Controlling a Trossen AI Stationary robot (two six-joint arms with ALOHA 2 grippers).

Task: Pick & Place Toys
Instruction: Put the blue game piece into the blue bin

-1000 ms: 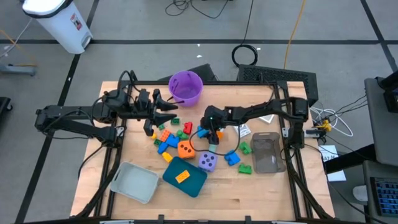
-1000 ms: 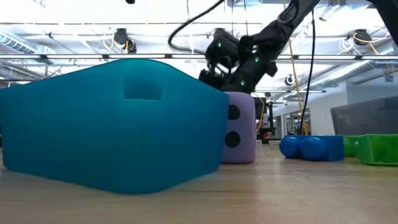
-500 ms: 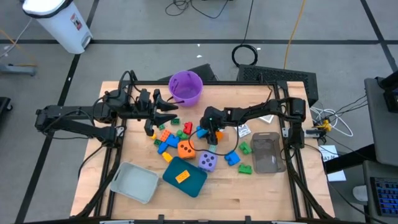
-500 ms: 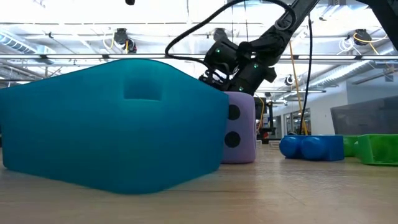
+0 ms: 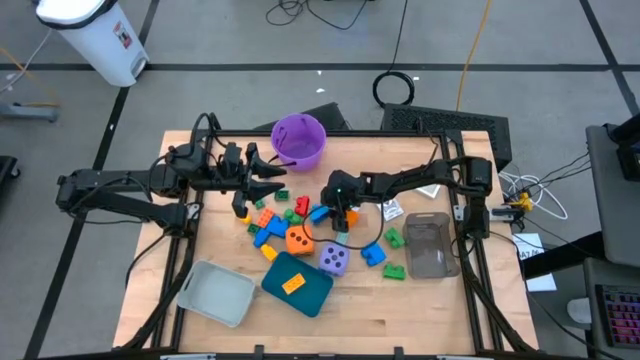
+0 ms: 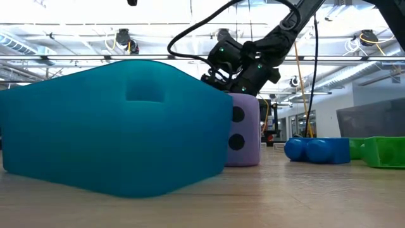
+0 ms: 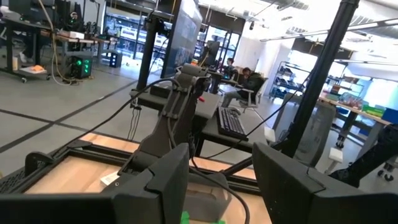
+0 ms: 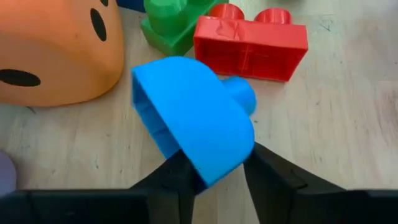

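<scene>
**Blue brick in the right gripper's grip**

Sitting mid-table: blue brick (image 8: 194, 127), orange die (image 8: 53, 53) at seven o'clock, red brick (image 8: 250, 42) at ten. Clamping it: right gripper (image 8: 214, 171). Hovering at nine, fingers apart, holding nothing: left gripper (image 5: 272, 181).

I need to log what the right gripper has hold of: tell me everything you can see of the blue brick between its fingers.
The blue brick is glossy plastic with a rounded back, an open hollow underside and one round stud. It sits tilted, pinched at its lower edge by the right gripper. Below it lies bare wood, with a red brick, a green brick and the orange die nearby.
</scene>
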